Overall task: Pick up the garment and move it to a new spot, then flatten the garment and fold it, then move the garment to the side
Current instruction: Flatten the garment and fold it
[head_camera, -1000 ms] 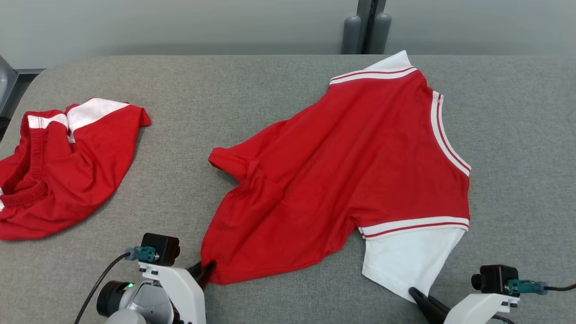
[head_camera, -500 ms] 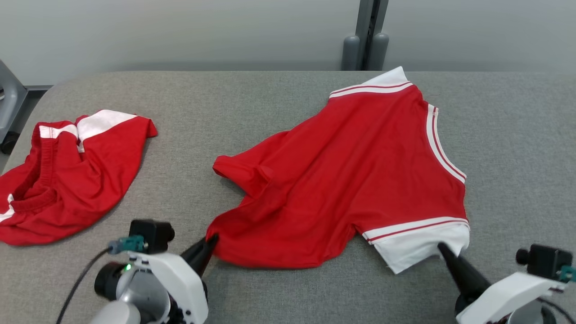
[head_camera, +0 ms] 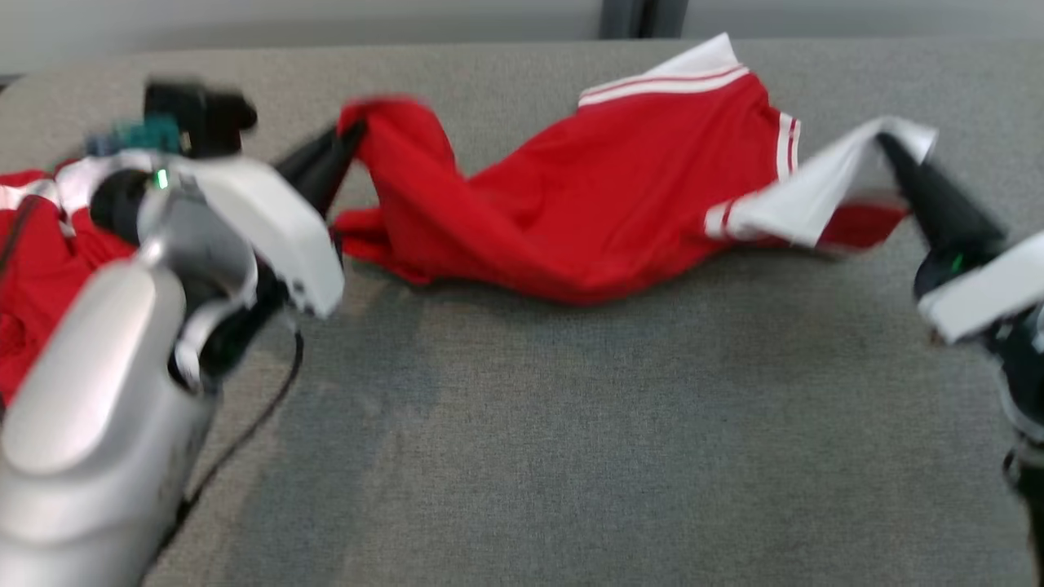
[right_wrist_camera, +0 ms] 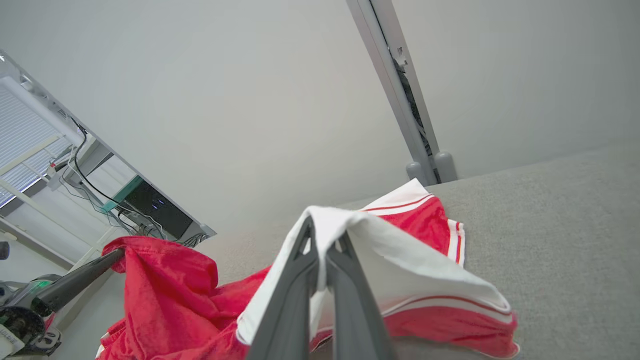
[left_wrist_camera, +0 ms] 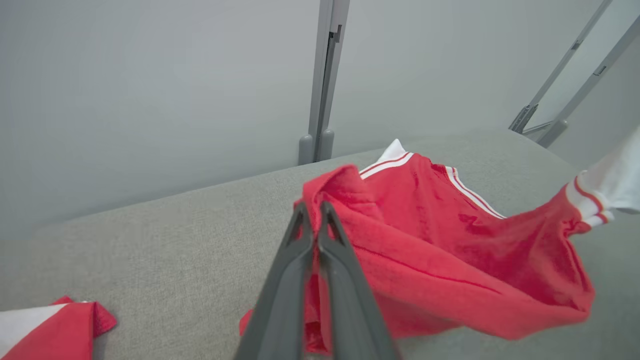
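Observation:
The garment is a red shirt (head_camera: 603, 196) with white, red-striped sleeves, half lifted off the grey table (head_camera: 571, 448). My left gripper (head_camera: 347, 134) is shut on its red hem corner (left_wrist_camera: 330, 187), raised at the upper left. At the upper right my right gripper (head_camera: 889, 143) is shut on the white sleeve (head_camera: 824, 191), seen draped over the fingers (right_wrist_camera: 345, 235) in the right wrist view. Between the two grippers the cloth sags, and its far sleeve (head_camera: 693, 69) still rests on the table.
A second red and white garment (head_camera: 33, 244) lies crumpled at the table's left edge, partly behind my left arm (head_camera: 122, 342), and shows in the left wrist view (left_wrist_camera: 50, 332). A grey post (left_wrist_camera: 320, 80) stands behind the table's far edge. Bare table spreads across the front.
Both grippers have risen and carried the shirt's near edge up and away from me, so the cloth now hangs between them. The head camera has tilted, shifting the whole picture.

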Motion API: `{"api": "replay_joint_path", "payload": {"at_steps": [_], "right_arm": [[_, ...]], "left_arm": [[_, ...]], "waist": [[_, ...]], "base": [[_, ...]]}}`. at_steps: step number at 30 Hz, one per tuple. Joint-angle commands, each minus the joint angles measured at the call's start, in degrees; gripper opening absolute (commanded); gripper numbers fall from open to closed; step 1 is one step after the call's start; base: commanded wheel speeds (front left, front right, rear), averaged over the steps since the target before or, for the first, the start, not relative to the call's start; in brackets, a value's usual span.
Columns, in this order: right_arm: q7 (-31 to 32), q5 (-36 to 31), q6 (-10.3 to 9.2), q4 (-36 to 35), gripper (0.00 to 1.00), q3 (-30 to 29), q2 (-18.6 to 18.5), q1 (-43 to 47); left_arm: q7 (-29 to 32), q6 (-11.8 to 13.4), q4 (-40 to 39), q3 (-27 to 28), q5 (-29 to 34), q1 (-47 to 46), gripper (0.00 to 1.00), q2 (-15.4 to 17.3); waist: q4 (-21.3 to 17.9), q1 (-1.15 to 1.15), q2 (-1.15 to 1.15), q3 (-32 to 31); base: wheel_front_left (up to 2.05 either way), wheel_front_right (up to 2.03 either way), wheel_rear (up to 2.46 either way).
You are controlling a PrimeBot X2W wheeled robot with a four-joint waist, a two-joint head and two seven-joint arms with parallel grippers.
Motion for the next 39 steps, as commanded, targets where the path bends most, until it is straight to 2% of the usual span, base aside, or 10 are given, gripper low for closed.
{"api": "replay_joint_path", "payload": {"at_steps": [1,6,11,18,23,31,35,39], "right_arm": [[0.91,0.86,0.14,0.85,0.0,-0.69,-1.77,-5.82],[0.95,-0.34,0.14,7.0,0.0,-3.03,-4.25,-23.44],[-0.68,-2.6,0.14,12.74,0.0,-3.64,-5.45,-37.85],[-8.72,-4.96,0.14,22.66,0.0,-0.1,-7.94,-59.01],[-15.37,-4.04,0.13,29.69,0.0,2.56,-8.7,-69.06],[-16.85,-0.92,0.13,35.72,0.0,9.1,-10.65,-73.35],[-14.56,1.98,0.13,35.63,0.0,13.16,-12.55,-69.83],[-11.34,4.23,0.13,32.71,0.0,19.13,-15.72,-63.41]], "left_arm": [[0.84,-1.0,2.49,0.17,0.47,-6.07,0.0,0.27],[1.93,-3.27,11.49,-0.69,0.11,-22.2,0.0,-0.88],[1.38,-3.93,18.42,-1.63,0.04,-34.88,0.0,-1.83],[-1.97,-4.07,30.32,-3.99,1.05,-52.05,0.0,-2.74],[-6.14,-4.1,36.4,-6.54,0.81,-59.43,0.0,-2.92],[-8.54,-4.11,43.12,-10.7,-3.72,-62.95,0.0,-3.04],[-7.36,-4.11,43.97,-16.34,-4.44,-59.49,0.0,-1.9],[-6.23,-4.11,42.48,-21.23,-8.29,-54.32,0.0,-0.12]], "waist": [[-0.18,0.0,0.0,4.27],[-0.16,0.0,0.0,10.04],[0.06,0.0,0.0,14.05],[-0.58,0.0,0.0,17.01],[-1.42,0.0,0.0,16.87],[-2.08,0.0,0.0,17.09],[-1.62,0.0,0.0,17.44],[-1.15,0.0,0.0,16.03]], "base": [[0.0,0.0,0.0],[0.0,0.0,0.0],[0.0,0.0,0.0],[0.0,0.0,0.0],[0.0,0.0,0.0],[0.0,0.0,0.0],[0.0,0.0,0.0],[0.0,0.0,0.0]]}}
